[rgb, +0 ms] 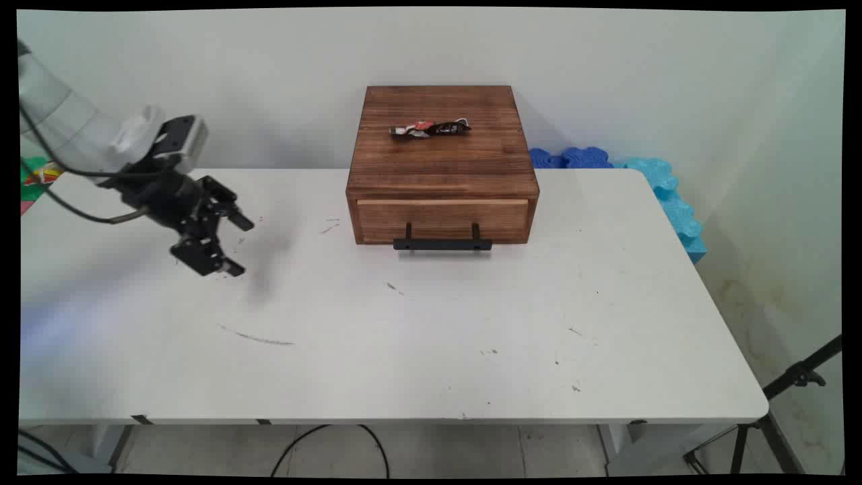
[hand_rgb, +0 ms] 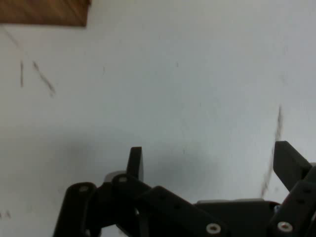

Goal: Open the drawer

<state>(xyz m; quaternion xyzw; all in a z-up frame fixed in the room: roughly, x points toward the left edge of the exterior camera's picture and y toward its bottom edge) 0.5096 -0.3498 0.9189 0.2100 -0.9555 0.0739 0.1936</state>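
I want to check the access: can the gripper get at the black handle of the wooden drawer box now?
Probably yes. The gripper hangs open over bare table left of the wooden drawer box, and nothing lies between it and the black handle.

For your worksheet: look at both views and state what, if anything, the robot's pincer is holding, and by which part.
Nothing is held. The pincer hangs open above the bare white table, well left of the wooden drawer box, with only tabletop showing between its fingers.

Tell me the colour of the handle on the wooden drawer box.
Black. The handle on the wooden drawer box shows best in the main view.
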